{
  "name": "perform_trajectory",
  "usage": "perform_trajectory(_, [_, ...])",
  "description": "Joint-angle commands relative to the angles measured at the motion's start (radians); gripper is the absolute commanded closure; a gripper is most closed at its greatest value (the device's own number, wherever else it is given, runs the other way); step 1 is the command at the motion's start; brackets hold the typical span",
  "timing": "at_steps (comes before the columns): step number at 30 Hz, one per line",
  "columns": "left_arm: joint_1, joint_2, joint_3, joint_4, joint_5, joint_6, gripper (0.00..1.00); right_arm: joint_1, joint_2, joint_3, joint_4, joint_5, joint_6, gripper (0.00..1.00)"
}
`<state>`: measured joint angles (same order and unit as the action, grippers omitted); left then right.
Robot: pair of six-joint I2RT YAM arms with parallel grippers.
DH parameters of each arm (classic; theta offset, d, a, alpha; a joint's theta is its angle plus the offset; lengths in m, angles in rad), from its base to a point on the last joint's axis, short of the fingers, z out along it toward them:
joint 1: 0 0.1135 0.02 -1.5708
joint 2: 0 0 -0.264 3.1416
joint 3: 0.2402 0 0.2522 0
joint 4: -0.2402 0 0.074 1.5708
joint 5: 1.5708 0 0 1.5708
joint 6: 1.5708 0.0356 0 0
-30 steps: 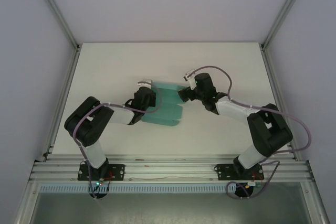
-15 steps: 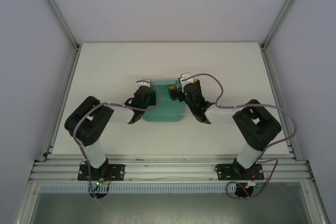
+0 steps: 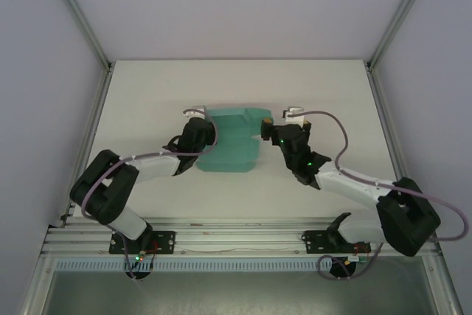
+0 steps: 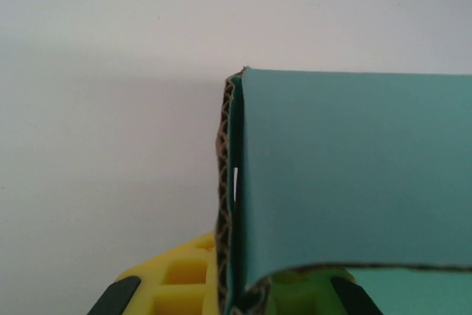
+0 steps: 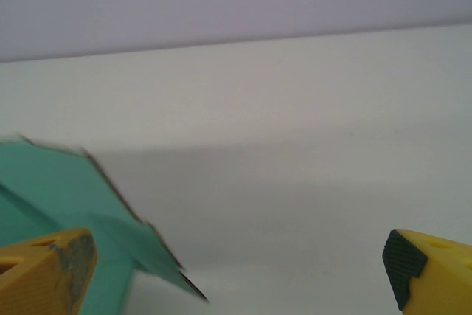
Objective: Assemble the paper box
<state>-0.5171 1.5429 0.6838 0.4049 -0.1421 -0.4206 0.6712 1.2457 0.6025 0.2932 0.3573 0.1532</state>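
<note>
Bright, even, diffuse light on the white table [image 3: 147, 94] — shadows soft and pale. In the right wrist view the paper box [image 5: 51, 189] smears with blur.

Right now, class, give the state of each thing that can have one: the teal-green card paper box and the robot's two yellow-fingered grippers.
teal-green card paper box: partly folded, held up off the table by the left gripper, card doubled over at its left edge, not yet closed up.
left gripper: shut on the paper box's left edge.
right gripper: open, jaws wide apart, holding nothing, beside the paper box's right edge.
</note>
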Motion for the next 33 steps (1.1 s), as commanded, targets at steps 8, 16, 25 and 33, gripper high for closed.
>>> perform_trajectory(8, [-0.004, -0.091, 0.009, -0.156, -0.005, -0.050, 1.00, -0.025, 0.004, -0.058, -0.047, -0.073, 0.105, 0.00])
perform_trajectory(16, [-0.004, -0.095, 0.015, -0.168, 0.022, -0.073, 1.00, -0.028, 0.118, 0.045, 0.028, -0.112, 0.028, 0.00])
perform_trajectory(25, [-0.004, -0.090, 0.023, -0.188, 0.008, -0.083, 1.00, -0.029, 0.150, 0.059, 0.011, -0.129, 0.005, 0.00])
perform_trajectory(33, [-0.004, -0.088, 0.034, -0.201, -0.003, -0.083, 1.00, -0.044, 0.101, -0.017, -0.091, -0.114, 0.044, 0.00])
